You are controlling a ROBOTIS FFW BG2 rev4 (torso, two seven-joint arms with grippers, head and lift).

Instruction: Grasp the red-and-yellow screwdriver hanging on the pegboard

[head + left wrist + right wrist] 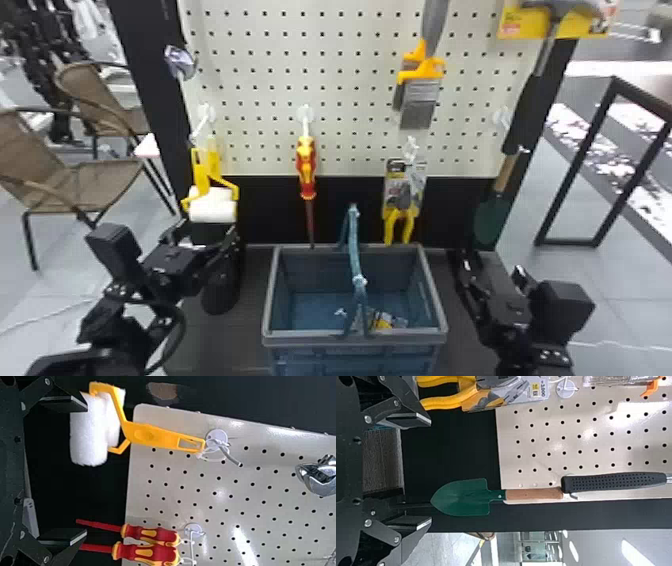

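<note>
the red-and-yellow screwdriver [306, 170] hung mid-pegboard [350, 75] in the head view; the left wrist view revealed a second screwdriver [144, 553] touching it. left claw [63, 469] gaped wide and right claw [417, 471] part open, both empty.

Pegboard [350, 75] is carrying the tools: roller [212, 202] hanging just ahead of left gripper [77, 469], trowel [489, 219] ahead of right gripper [425, 471], w/ screwdriver [306, 167], pliers [402, 197] & brush [417, 95] hanging btwn them.
</note>
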